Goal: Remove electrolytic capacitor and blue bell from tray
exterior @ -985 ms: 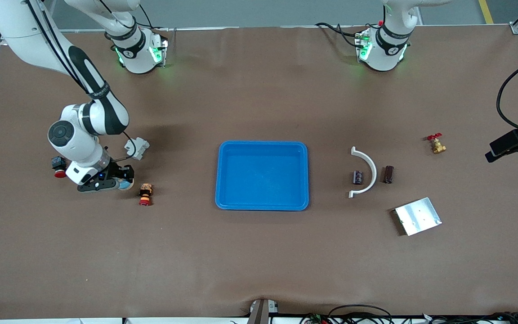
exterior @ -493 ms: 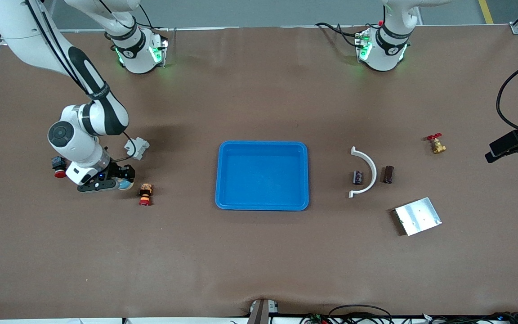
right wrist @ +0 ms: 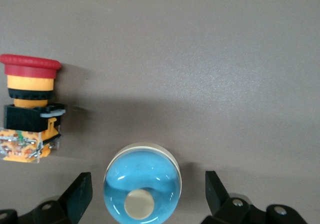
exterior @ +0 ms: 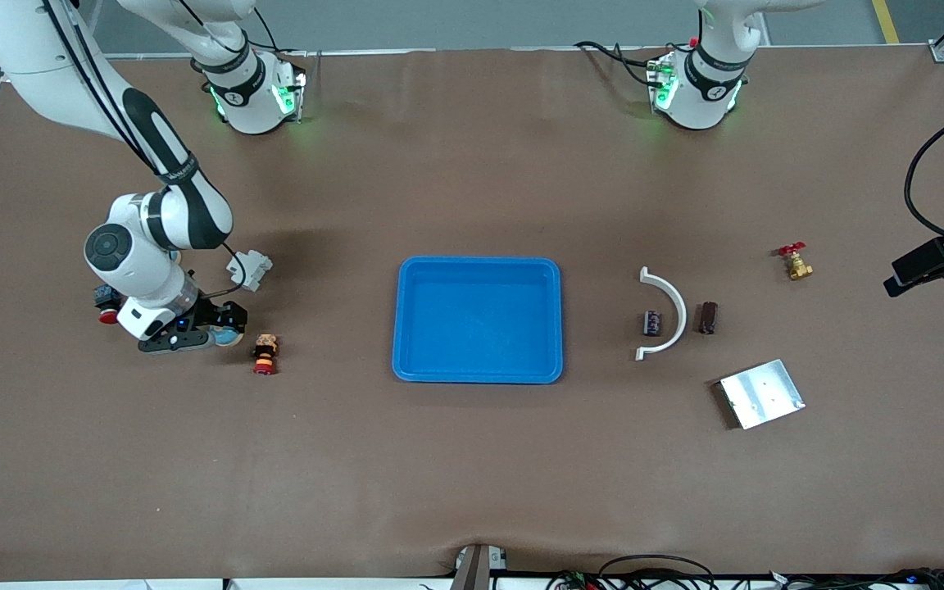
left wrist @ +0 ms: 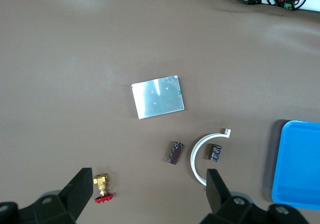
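Observation:
The bell [right wrist: 142, 191] is a blue dome with a white button; it sits on the table [exterior: 230, 336] toward the right arm's end. My right gripper [right wrist: 145, 196] is low over it, open, one finger on each side and neither touching; in the front view the right gripper [exterior: 222, 329] partly covers it. Two dark capacitors [exterior: 651, 321] [exterior: 709, 317] lie toward the left arm's end, one on each side of a white curved piece [exterior: 670, 310]. My left gripper [left wrist: 148, 194] hangs open high above them, holding nothing; the capacitors [left wrist: 175, 152] [left wrist: 215, 152] show below it.
A blue tray [exterior: 397, 319] sits mid-table. A red and yellow push button [exterior: 263, 354] lies beside the bell, a second one [exterior: 107, 310] and a white part [exterior: 249, 269] close by. A metal plate [exterior: 761, 393] and a brass valve [exterior: 796, 264] lie near the capacitors.
My right gripper's fingers have opened around the bell and the hand has shifted slightly. The bell and the left arm's end of the table look unchanged.

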`<state>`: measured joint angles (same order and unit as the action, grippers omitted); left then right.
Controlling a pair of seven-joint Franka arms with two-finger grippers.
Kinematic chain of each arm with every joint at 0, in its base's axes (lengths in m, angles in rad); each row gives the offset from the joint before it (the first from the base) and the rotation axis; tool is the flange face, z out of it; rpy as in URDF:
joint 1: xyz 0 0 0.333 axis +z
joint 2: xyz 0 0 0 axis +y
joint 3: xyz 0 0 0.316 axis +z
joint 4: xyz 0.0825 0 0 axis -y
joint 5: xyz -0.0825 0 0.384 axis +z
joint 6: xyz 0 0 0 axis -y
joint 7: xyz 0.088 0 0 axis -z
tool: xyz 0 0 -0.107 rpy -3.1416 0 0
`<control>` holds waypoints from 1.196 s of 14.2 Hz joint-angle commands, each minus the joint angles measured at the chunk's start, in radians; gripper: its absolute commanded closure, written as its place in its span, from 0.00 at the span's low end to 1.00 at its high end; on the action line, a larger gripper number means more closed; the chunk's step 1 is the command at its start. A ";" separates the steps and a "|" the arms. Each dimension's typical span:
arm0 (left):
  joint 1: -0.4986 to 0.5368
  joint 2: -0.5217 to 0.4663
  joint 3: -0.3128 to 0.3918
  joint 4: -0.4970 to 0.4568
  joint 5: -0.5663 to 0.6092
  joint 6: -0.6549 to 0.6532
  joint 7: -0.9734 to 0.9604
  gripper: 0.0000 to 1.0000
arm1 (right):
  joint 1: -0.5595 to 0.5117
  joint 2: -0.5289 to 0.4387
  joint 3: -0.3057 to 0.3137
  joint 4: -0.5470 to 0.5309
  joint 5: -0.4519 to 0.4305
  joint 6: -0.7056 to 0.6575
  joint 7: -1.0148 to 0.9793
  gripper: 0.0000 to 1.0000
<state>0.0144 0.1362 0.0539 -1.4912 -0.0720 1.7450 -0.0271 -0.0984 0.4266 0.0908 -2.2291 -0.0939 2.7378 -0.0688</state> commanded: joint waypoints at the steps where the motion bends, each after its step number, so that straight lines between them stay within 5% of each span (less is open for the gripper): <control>1: 0.007 0.005 -0.006 0.014 0.017 -0.012 0.001 0.00 | -0.017 -0.032 0.020 0.052 0.014 -0.123 -0.012 0.00; 17: 0.007 0.013 -0.005 0.014 0.015 -0.010 0.003 0.00 | -0.010 -0.094 0.020 0.175 0.013 -0.288 -0.025 0.00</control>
<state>0.0155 0.1415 0.0542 -1.4918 -0.0720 1.7450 -0.0271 -0.0984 0.3469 0.0989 -2.0731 -0.0939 2.4930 -0.0718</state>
